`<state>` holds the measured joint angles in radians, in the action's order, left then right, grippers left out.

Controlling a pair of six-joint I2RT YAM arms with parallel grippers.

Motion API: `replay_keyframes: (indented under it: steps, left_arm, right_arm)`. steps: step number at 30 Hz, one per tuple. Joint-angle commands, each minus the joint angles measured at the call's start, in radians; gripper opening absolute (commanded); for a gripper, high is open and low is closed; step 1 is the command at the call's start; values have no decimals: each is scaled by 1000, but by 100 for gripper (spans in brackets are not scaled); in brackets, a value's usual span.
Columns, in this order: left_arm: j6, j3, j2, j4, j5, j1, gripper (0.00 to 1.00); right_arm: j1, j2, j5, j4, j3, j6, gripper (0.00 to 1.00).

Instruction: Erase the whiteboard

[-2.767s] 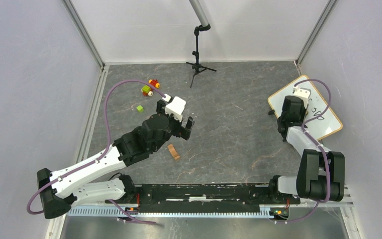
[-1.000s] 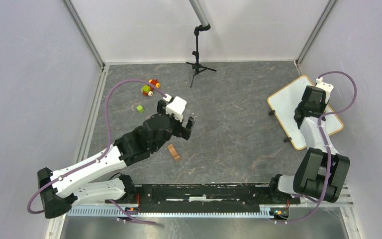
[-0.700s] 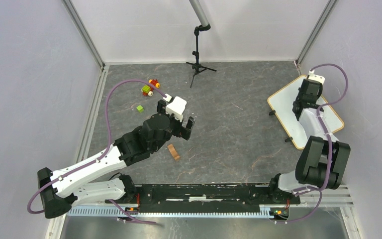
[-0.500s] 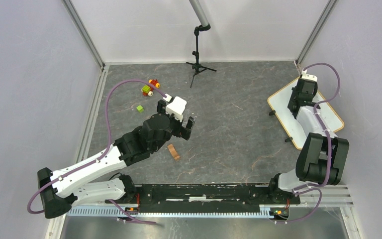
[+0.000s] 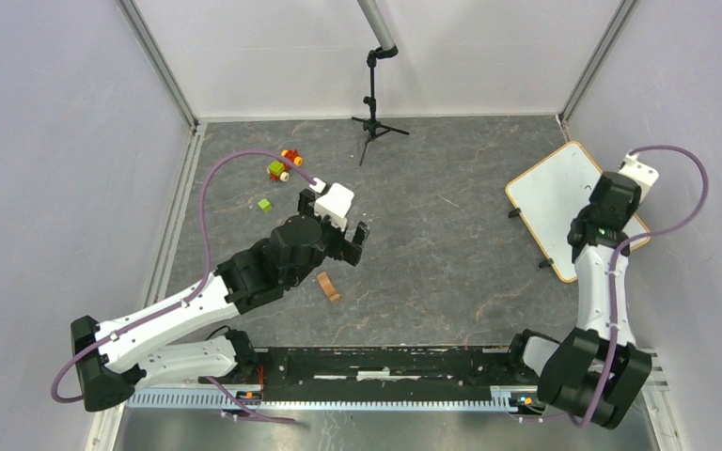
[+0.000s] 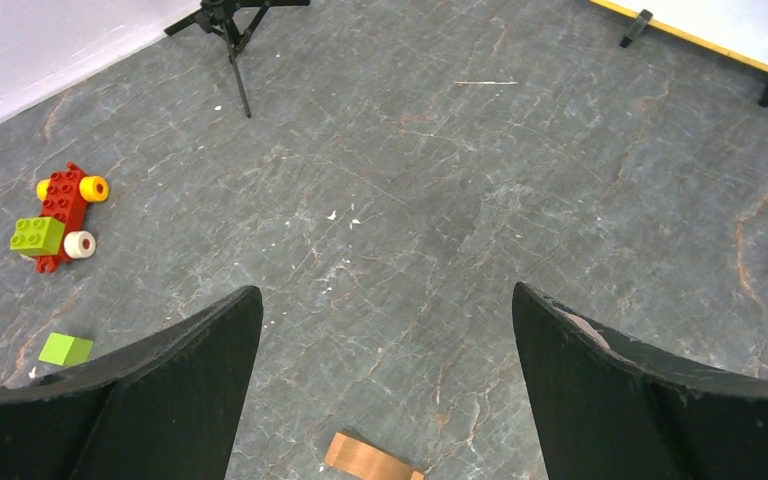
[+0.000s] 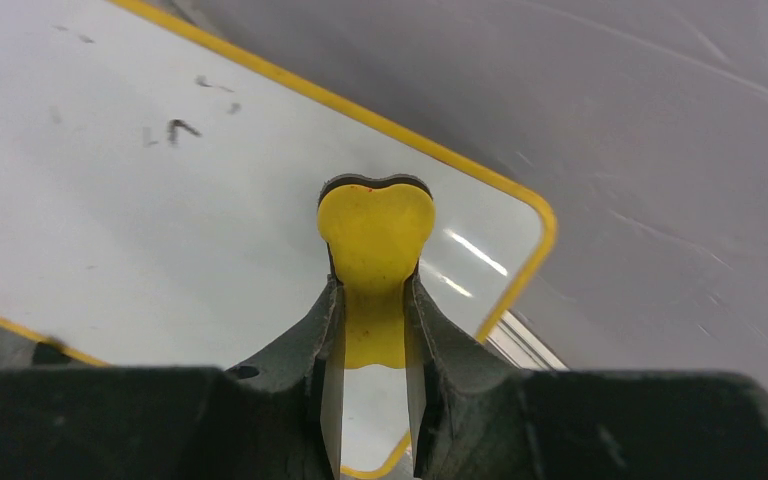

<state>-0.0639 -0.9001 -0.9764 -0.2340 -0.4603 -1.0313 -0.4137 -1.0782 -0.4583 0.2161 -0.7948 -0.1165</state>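
Board: whiteboard [image 5: 555,193] propped at a slant at the far right of the table [image 5: 432,254].
Right hand [image 7: 373,292]: clamped tight on a yellow eraser [image 7: 375,225], over a rounded corner of the board.
Left hand [image 6: 385,300]: fingers wide apart, nothing in it, hovering mid-table.
Left to wipe: few dark specks [image 7: 175,128] further in.
Tip: probably best to keep the eraser flat, press evenly, sweep over those specks, avoid shoving the board.

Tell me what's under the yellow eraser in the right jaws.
The whiteboard, near its rounded corner. Faint dark marks show farther along; the patch directly beneath the eraser is covered.
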Motion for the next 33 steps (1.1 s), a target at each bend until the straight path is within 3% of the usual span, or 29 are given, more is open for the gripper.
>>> replay_keyframes:
  steps: [1, 6, 12, 19, 21, 25, 33]
  left_arm:
    - [-31, -36, 18, 16, 5, -35, 100]
    - [-24, -36, 20, 19, -7, -40, 100]
    - [-15, -39, 8, 19, -17, -40, 100]
    - [-10, -37, 0, 19, -26, -40, 100]
    - [-10, -38, 1, 19, -24, -40, 100]
    - [-9, -37, 7, 19, -24, -39, 100]
    - [-1, -31, -3, 20, -44, -46, 100]
  right_arm:
    - [-38, 32, -16, -56, 77, -26, 22]
    - [-45, -4, 6, -98, 105, -13, 22]
    - [-11, -134, 346, -141, 40, 60, 22]
    - [90, -166, 401, -144, 9, 68, 22]
    - [89, -145, 372, -134, 7, 68, 22]
    - [67, -101, 142, -62, -4, 34, 21]
    - [4, -24, 2, -52, 55, 21, 22]
